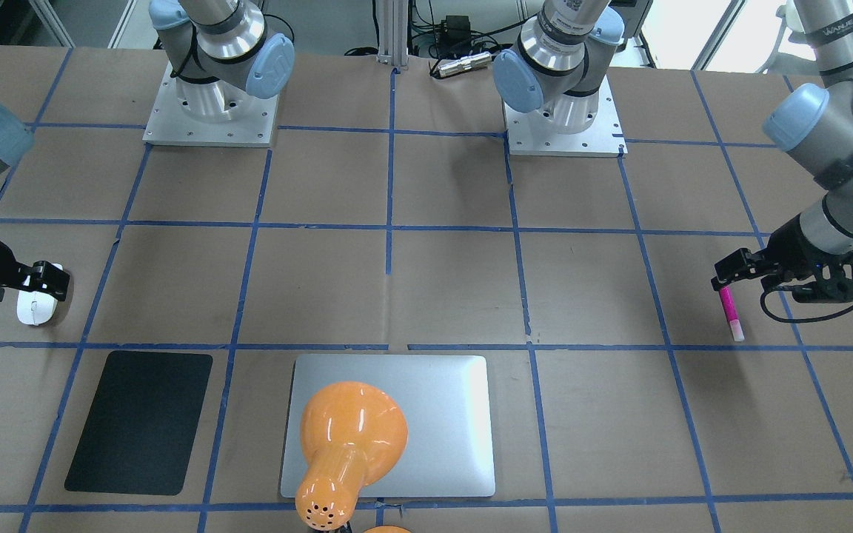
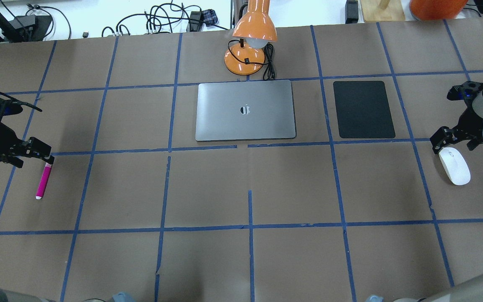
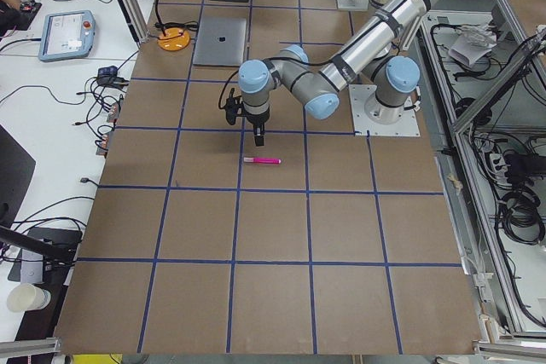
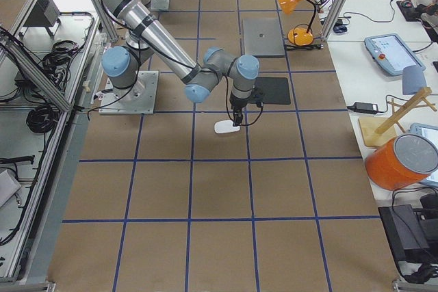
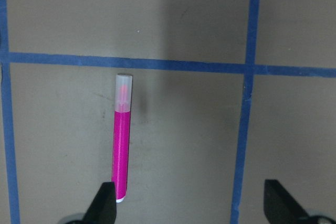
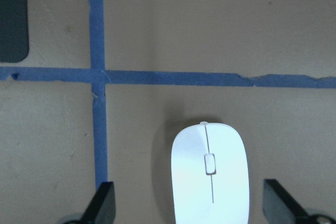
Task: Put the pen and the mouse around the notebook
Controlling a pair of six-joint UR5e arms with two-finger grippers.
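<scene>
The magenta pen [image 2: 43, 181] lies flat on the brown table at the far left, its pale cap pointing away from my left gripper [image 2: 36, 151]. In the left wrist view that gripper [image 5: 191, 205] is open, and the pen [image 5: 122, 140] has its near end right beside one fingertip [image 5: 107, 203]. The white mouse [image 2: 455, 165] rests at the far right. My right gripper [image 6: 189, 203] is open above the mouse [image 6: 210, 177], whose near end lies between the fingers. The silver notebook [image 2: 245, 121] sits closed at the table's far middle.
A black mat [image 2: 364, 109] lies to the right of the notebook. An orange desk lamp [image 2: 250, 37] stands just behind the notebook, its shade hanging over it. Blue tape lines grid the table. The arm bases [image 1: 212, 111] are on the robot's side.
</scene>
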